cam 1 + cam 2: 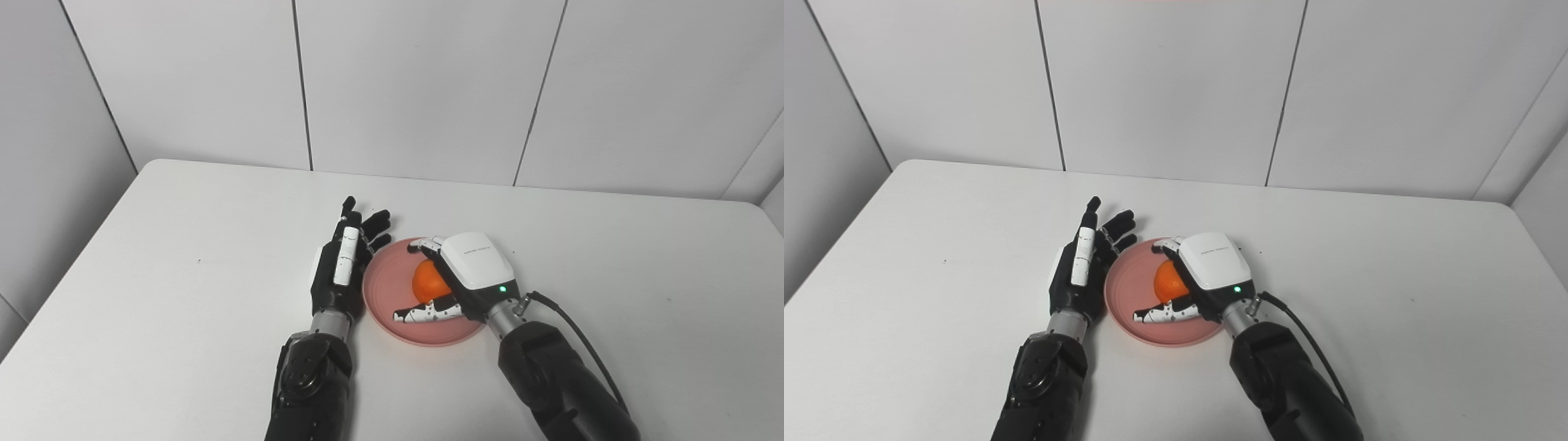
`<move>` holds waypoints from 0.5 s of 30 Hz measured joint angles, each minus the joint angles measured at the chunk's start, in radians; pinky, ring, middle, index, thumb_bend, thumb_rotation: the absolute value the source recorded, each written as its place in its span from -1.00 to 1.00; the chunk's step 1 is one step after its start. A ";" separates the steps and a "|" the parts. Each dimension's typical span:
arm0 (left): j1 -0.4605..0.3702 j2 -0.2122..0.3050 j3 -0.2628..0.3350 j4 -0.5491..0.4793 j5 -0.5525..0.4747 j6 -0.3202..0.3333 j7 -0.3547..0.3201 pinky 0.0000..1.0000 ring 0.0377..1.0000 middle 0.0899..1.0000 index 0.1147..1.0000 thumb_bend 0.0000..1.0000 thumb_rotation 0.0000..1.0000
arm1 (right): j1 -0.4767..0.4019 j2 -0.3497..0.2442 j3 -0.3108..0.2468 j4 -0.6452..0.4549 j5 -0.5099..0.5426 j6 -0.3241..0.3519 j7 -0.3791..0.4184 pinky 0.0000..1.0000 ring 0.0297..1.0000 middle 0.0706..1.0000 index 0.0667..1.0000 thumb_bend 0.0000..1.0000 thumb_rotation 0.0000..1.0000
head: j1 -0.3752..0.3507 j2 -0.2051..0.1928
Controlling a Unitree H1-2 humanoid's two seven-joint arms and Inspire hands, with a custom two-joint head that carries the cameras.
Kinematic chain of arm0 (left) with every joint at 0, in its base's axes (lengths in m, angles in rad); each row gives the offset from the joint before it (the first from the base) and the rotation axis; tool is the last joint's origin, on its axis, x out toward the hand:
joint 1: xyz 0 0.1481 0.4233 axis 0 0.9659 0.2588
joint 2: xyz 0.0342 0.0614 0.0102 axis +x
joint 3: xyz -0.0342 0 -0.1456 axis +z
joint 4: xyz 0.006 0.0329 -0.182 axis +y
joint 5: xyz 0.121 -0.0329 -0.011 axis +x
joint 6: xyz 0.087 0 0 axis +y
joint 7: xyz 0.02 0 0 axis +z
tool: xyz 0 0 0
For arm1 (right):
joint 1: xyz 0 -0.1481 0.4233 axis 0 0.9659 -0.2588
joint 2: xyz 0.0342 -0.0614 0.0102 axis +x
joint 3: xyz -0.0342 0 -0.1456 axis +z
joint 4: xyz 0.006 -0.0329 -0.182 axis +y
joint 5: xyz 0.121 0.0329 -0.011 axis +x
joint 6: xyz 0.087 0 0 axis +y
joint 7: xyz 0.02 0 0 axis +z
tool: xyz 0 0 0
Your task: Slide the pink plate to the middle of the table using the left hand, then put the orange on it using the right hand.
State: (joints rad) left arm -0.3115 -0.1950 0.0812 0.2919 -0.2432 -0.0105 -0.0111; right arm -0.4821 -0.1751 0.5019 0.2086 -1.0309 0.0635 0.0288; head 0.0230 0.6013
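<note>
Orange (427,283) sits over the middle of the pink plate (387,288); whether it rests on the plate floor or hangs just above it, I cannot tell. Plate lies near the middle of the white table (184,257), slightly toward the near edge.

My right hand (454,275) is over the plate's right half, back of hand up, curled around the orange. Fingers (425,244) wrap its far side, thumb (429,313) reaches along its near side across the plate. Hand curled around the fruit, not gripping it. Most of the orange is hidden under my palm; only its left face shows.

My left hand (343,264) stands just beside the plate's left rim, edge-on, fingers straight and spread, pointing to the far side. It holds nothing. Fingertips (381,228) lie close to the far-left rim; contact with the rim is not clear.

A black cable (576,337) loops off my right wrist to the right and back along the forearm. Nothing but the orange lies between either hand and the plate. White panelled wall (416,86) rises behind the table's far edge.

View differences: the right eye view shows a little more of the plate's bare left floor (1130,288) between left hand and orange, and more of the table's right far corner. The left eye view shows the left side wall closer in and more of the orange's face.
</note>
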 measured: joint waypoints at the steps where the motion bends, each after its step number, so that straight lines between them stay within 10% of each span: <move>1: 0.000 0.000 0.000 0.000 0.000 0.000 0.000 0.63 0.61 0.44 0.93 0.73 0.48 | 0.000 0.000 0.000 0.000 0.000 0.000 -0.001 0.44 0.48 0.49 0.42 0.62 0.44 | 0.000 0.000; 15: -0.001 0.000 0.003 0.000 0.000 0.000 0.002 0.59 0.61 0.47 0.91 0.75 0.47 | 0.023 0.036 -0.124 -0.069 0.187 -0.004 -0.050 0.10 0.27 0.33 0.29 0.50 0.56 | 0.002 0.000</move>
State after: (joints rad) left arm -0.3123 -0.1950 0.0839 0.2920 -0.2433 -0.0105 -0.0094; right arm -0.4587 -0.1387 0.3775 0.1401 -0.8438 0.0600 -0.0211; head 0.0245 0.6013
